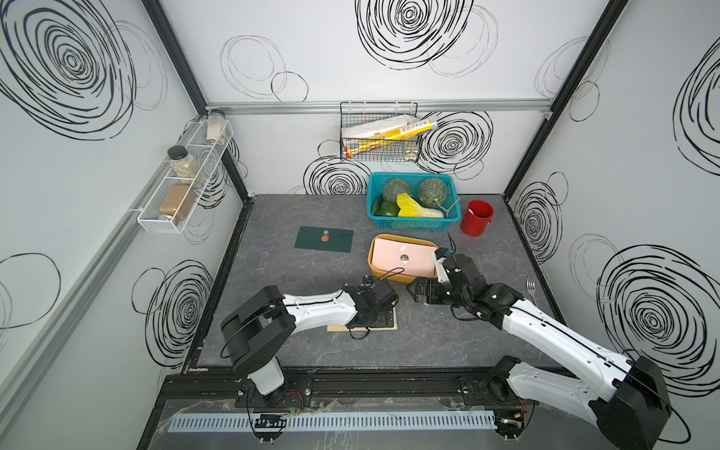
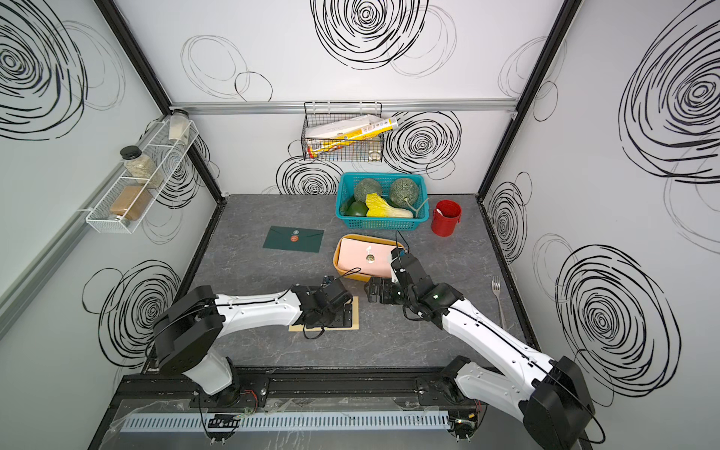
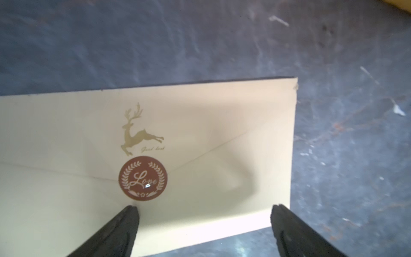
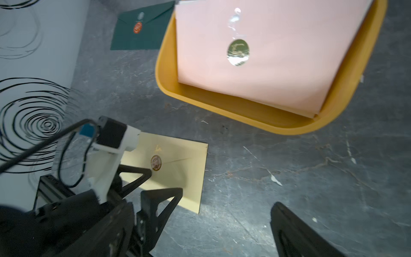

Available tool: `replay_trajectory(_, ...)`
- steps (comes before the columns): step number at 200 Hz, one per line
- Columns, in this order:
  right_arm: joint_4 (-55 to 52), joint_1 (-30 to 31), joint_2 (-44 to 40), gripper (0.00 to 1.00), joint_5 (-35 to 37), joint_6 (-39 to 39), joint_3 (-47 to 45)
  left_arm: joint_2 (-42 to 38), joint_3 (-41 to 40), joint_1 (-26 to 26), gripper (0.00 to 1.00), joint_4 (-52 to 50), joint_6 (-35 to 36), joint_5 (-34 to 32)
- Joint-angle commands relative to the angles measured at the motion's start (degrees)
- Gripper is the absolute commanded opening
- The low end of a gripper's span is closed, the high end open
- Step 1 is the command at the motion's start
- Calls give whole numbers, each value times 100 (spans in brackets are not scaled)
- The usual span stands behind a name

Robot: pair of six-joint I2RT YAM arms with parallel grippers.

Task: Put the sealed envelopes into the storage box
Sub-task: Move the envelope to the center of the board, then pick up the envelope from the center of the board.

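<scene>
Table point(image 1: 428, 343): grey and stone-patterned, and it carries everything below.
Right arm point(image 1: 553, 335): runs from the front rail diagonally in toward the middle. Its elbow is low and its wrist is turned sideways.
Left arm point(image 1: 319, 311): stretches from the front rail across toward the middle, with its wrist bent down over the cream envelope.
Basket point(image 1: 413, 224): teal, at the back of the table, with vegetables inside.
Box point(image 4: 287, 130): mustard yellow, in front of the basket and just behind the right gripper.
Pink envelope point(image 1: 389, 259): lies flat in the box on top of other envelopes, with its seal facing up.
Green envelope point(image 1: 324, 239): lies flat on the table, well to the side of the box, and nothing touches it.
Cream envelope point(image 3: 200, 133): lies flat on the table in front of the box, under the left wrist. It has a brown seal and a gold deer print, and only an edge shows in both top views.
Cup point(image 1: 476, 223): red, beside the basket.
Right gripper point(image 1: 415, 291): points sideways toward the left wrist, just in front of the box's near wall. Its fingers are spread and hold nothing.
Left gripper point(image 3: 205, 209): points down over the cream envelope with its fingers wide apart. One tip is just beside the seal and the other is near the envelope's short edge. It grips nothing, and whether the tips touch the paper cannot be told.
Fork point(image 1: 530, 288): lies near the table's right edge, beyond the right arm.
</scene>
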Motion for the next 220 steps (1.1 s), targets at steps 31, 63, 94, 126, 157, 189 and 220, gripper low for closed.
replay_trajectory(31, -39, -98, 364, 100, -512, -269, -239, -898, 206, 754, 99, -732, 173, 282)
replay_trajectory(63, 694, 95, 957, 100, -1098, 34, -488, -1476, -600, 1627, 99, -827, 1046, 83)
replay_trajectory(94, 987, 298, 1380, 100, -1156, 283, -367, -1584, -1302, 2057, 99, -129, 1448, 687)
replay_trajectory(126, 1433, 524, 1850, 100, -1323, 640, -410, -1212, -1412, 2055, 99, 289, 1688, 1035)
replay_trajectory(157, 1549, 614, 2069, 100, -1303, 949, -452, -1150, -1576, 2046, 99, 507, 1728, 1330)
replay_trajectory(189, 1416, 706, 2197, 100, -1113, 1241, -425, -1159, -1647, 1974, 99, 574, 1693, 1419)
replay_trajectory(220, 1565, 809, 2429, 100, -1193, 1612, -522, -1131, -1694, 1868, 99, 638, 1611, 1479)
